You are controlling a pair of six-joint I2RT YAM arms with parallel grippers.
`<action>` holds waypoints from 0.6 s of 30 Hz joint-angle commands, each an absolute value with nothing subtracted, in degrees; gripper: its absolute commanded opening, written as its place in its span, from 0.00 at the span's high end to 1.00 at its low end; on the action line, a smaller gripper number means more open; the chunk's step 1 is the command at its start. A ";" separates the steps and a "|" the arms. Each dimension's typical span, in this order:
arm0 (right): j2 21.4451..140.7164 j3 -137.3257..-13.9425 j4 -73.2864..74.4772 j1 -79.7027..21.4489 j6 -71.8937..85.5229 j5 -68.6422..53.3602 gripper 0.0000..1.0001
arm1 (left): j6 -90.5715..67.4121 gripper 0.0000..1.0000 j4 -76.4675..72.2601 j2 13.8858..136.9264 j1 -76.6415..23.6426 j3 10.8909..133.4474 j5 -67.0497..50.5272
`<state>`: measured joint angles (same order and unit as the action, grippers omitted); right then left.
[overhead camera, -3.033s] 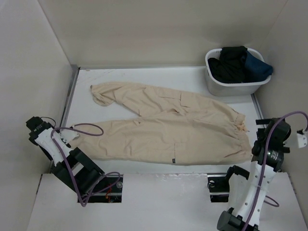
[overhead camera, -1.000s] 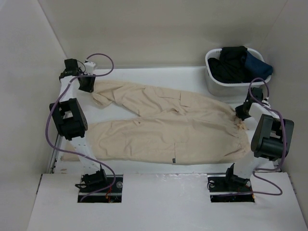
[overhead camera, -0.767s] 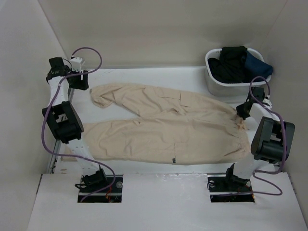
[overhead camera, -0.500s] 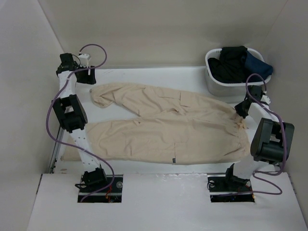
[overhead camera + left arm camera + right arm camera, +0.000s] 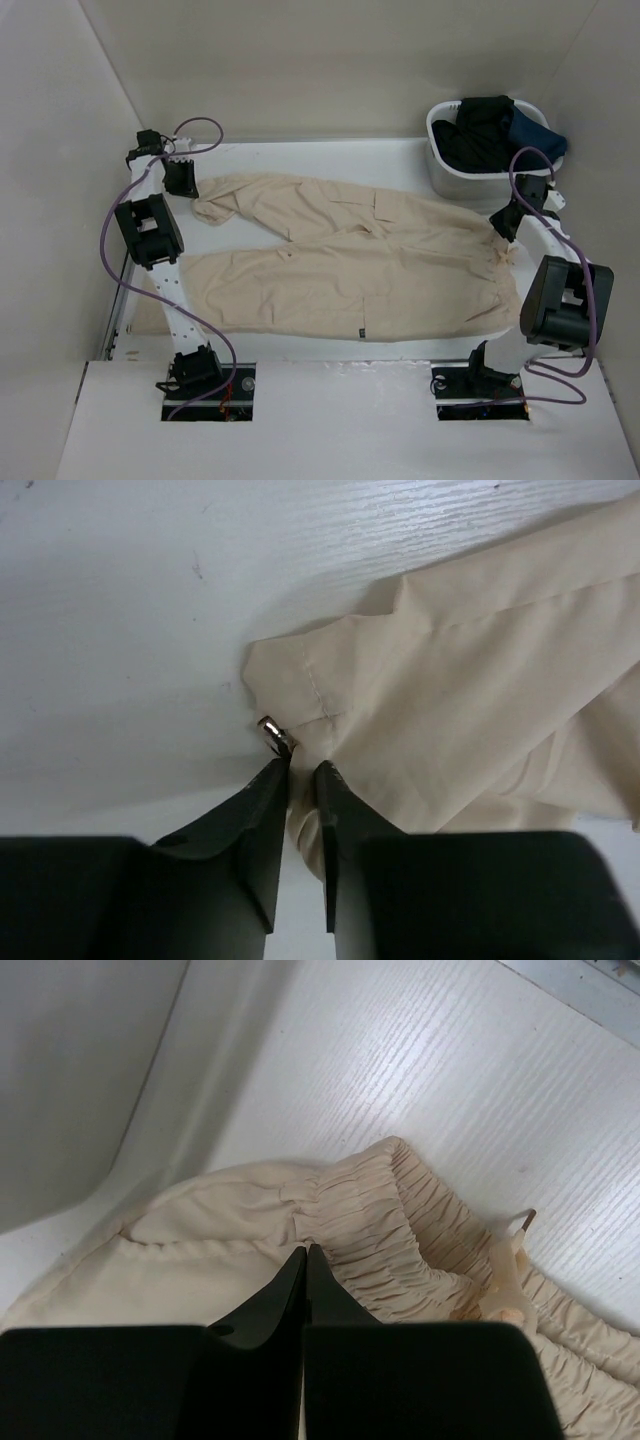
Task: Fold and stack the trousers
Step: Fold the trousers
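Note:
The beige trousers (image 5: 350, 270) lie spread flat on the white table, waistband to the right and both legs running left. My left gripper (image 5: 183, 186) is at the far leg's cuff. In the left wrist view it (image 5: 301, 770) is shut on a fold of that cuff (image 5: 330, 690), next to a small metal tip (image 5: 271, 730). My right gripper (image 5: 507, 228) sits at the far corner of the waistband. In the right wrist view it (image 5: 305, 1251) is shut, its tips empty, just above the gathered waistband (image 5: 400, 1220).
A white basket (image 5: 490, 182) holding dark garments (image 5: 490, 128) stands at the back right, close to the right arm. A drawstring end (image 5: 508, 1278) lies by the waistband. Walls enclose the table on the left, back and right.
My left gripper swung around the far-left corner, came down on the far leg's cuff and closed on it. My right gripper came down to the waistband and closed.

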<state>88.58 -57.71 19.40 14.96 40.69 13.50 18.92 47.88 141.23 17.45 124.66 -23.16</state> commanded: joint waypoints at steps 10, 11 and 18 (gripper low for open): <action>75.87 -61.27 11.00 18.41 36.74 11.00 1.00 | 21.34 1.00 17.79 121.94 19.29 117.61 -20.83; 74.81 -60.74 9.94 18.68 36.74 10.38 1.00 | 22.40 1.00 15.84 119.99 19.29 116.38 -21.09; 68.12 -55.47 3.79 20.96 37.18 4.40 1.00 | 32.07 1.00 8.88 105.49 19.73 103.30 -24.87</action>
